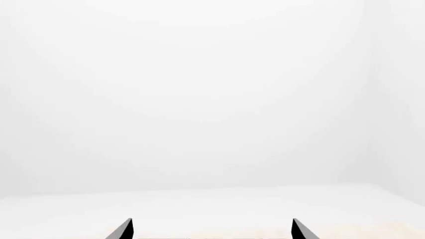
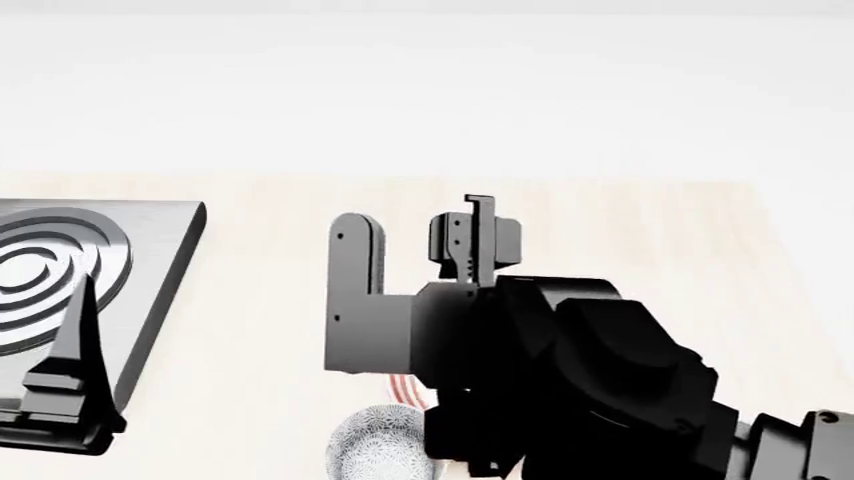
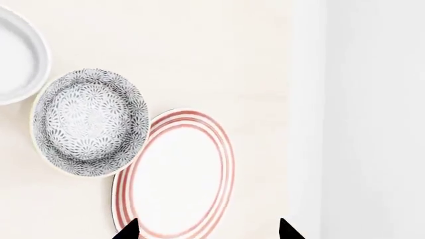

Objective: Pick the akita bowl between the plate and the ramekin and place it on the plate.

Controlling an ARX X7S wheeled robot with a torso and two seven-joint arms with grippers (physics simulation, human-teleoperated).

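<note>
The right wrist view looks straight down on three dishes in a row. The grey-speckled akita bowl [image 3: 89, 122] sits between the plain white ramekin [image 3: 13, 55] and the red-ringed plate [image 3: 176, 174], and its rim touches the plate's edge. My right gripper [image 3: 207, 231] is open above the plate with nothing held. In the head view my right arm [image 2: 561, 370] leaves most of the akita bowl [image 2: 378, 445] in view and hides all but a sliver of the plate [image 2: 404, 390]. My left gripper [image 1: 212, 230] is open and empty, facing a white wall.
A grey metal slab with ringed burner grooves [image 2: 147, 260] lies at the table's left, next to a black finger [image 2: 74, 350] of the left gripper. The table's edge [image 3: 292, 124] runs close beside the plate. Pale wooden tabletop [image 2: 601, 230] stretches behind the right arm.
</note>
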